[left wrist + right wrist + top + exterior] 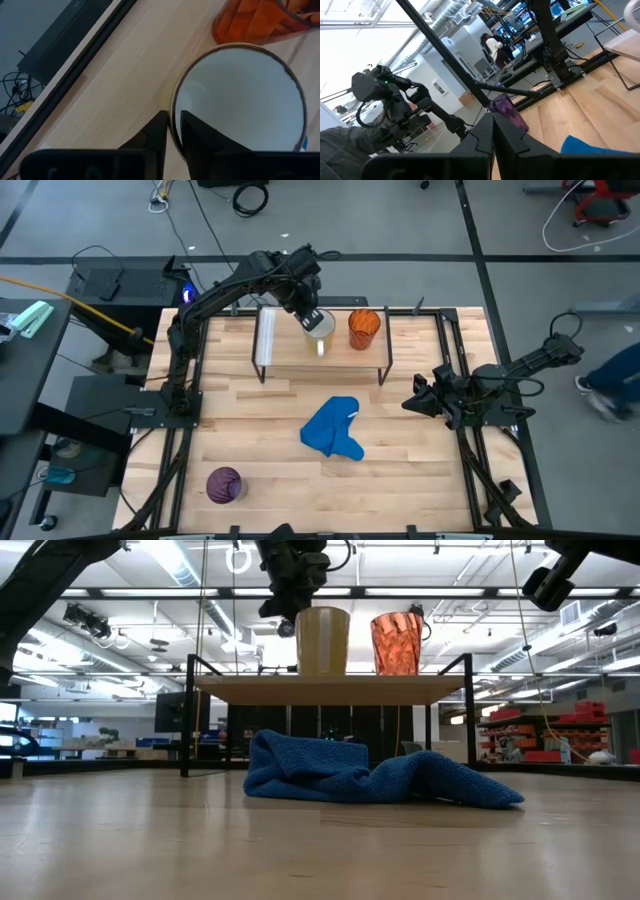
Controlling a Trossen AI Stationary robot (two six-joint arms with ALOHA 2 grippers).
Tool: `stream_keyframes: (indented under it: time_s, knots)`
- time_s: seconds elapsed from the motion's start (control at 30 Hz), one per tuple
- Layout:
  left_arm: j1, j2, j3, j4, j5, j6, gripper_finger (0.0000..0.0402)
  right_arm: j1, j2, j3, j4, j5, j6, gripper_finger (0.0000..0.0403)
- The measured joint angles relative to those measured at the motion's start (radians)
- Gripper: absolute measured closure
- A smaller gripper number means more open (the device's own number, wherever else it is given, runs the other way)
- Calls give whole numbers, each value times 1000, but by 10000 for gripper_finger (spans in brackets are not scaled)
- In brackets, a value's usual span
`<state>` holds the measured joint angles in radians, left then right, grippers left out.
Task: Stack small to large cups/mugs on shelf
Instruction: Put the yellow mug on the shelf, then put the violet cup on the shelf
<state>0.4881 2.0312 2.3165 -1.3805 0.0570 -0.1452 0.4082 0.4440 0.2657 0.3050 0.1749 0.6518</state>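
Note:
The yellow mug [319, 324] stands upright on the light-wood shelf [272, 342], left of the translucent orange cup [363, 327], which also stands on the shelf board. In the low view the mug [322, 640] and the orange cup [396, 643] stand side by side on the board [330, 690]. My left gripper [308, 316] is letting go of the mug's rim. The purple cup [224, 484] rests on the tabletop at the near left. My right gripper [412, 402] is shut and empty, above the table's right side. My left gripper is at the mug's rim [174, 125] on the side away from the orange cup, with one finger [200, 137] inside the mug and one finger [159, 131] outside. The fingers come from above, pointing down. The mug stands upright with its base on the shelf board.
A crumpled blue cloth [334, 430] lies on the tabletop in front of the shelf. The shelf's black wire legs [383, 370] stand at its corners. A person shows in the room beyond the table in the right wrist view [492, 47].

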Motion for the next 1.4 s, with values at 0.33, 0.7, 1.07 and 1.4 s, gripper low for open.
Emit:
stream_keyframes:
  time_s: [0.33, 0.7, 1.07, 1.4]
  knots:
    - [0, 0, 0, 34, 1, 1, 304, 0, 0, 0, -1, 0, 1, 386]
    - [13, -2, 29, 42, 2, 0, 294, 0, 0, 0, -2, 0, 8, 386]
    - [45, -109, 35, -19, -1, -6, 294, 0, 0, 0, -3, 0, 11, 386]
    - [58, -283, -15, -199, -115, -9, 297, 0, 0, 0, -7, 0, 61, 386]
